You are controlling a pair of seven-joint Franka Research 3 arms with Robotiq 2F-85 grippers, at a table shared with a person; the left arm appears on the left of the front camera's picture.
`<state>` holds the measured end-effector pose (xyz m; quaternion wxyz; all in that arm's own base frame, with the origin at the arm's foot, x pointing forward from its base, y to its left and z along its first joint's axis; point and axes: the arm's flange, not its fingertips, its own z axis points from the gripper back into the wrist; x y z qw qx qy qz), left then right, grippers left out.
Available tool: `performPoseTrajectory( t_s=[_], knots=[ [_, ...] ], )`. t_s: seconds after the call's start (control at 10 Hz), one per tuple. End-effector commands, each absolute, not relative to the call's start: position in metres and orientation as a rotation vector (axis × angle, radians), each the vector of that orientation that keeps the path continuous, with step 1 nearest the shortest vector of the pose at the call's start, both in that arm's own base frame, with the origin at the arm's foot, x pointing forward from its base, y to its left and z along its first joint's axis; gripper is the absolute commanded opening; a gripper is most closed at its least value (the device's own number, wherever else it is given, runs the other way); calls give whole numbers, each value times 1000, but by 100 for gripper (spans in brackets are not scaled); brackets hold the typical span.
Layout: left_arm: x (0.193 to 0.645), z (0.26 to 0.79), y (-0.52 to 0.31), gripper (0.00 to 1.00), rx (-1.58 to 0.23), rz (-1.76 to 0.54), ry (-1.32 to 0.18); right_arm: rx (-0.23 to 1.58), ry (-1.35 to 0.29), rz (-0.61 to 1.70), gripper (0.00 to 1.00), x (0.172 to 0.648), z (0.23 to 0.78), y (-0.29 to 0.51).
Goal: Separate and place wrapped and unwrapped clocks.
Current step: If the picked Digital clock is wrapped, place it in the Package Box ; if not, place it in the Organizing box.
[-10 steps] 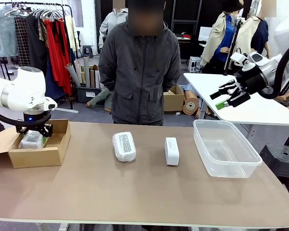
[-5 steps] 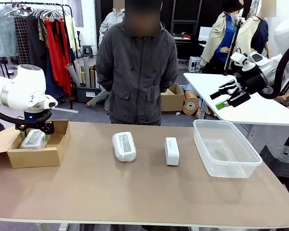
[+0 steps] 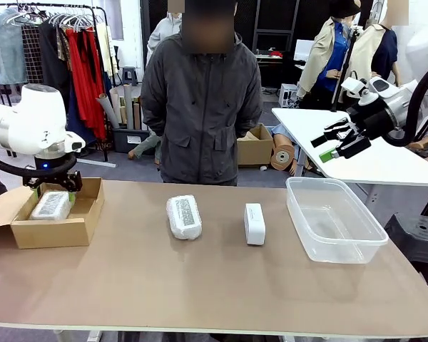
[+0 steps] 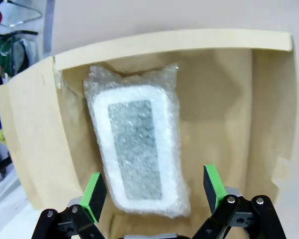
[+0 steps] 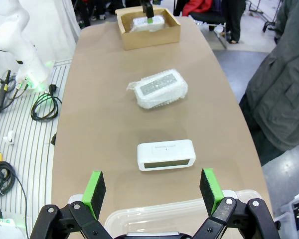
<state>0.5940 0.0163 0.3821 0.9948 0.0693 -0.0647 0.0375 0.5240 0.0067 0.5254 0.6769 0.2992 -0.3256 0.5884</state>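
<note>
One wrapped clock (image 3: 51,205) lies in the cardboard box (image 3: 53,231) at the table's left. My left gripper (image 3: 55,184) hangs just above it, open. In the left wrist view the wrapped clock (image 4: 137,154) rests flat on the box floor (image 4: 229,99), free between the green pads (image 4: 94,196) of the left gripper (image 4: 153,191). A second wrapped clock (image 3: 184,216) and the bare white unwrapped clock (image 3: 255,223) lie mid-table. My right gripper (image 3: 339,144) is raised at the far right, open and holding nothing. From the right gripper (image 5: 152,191) I see the unwrapped clock (image 5: 166,154) and the wrapped clock (image 5: 159,88).
A clear plastic bin (image 3: 310,228) stands at the table's right, below my right gripper; its rim (image 5: 184,209) shows in the right wrist view. A person stands at the far side with their hands off the table. Bare tabletop stretches along the near edge.
My left gripper has opened, leaving the wrapped clock in the cardboard box, and has risen a little. The right arm has not moved.
</note>
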Motion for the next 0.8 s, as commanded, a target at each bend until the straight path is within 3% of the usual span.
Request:
performPoseTrajectory(
  t_s=[0.0, 0.7],
  knots=[
    [581, 399, 17, 100, 68, 60, -119, 672, -734, 1326, 100, 524, 527, 8],
    [582, 417, 11, 100, 49, 50, -140, 672, -734, 1326, 100, 524, 527, 8]
  ],
)
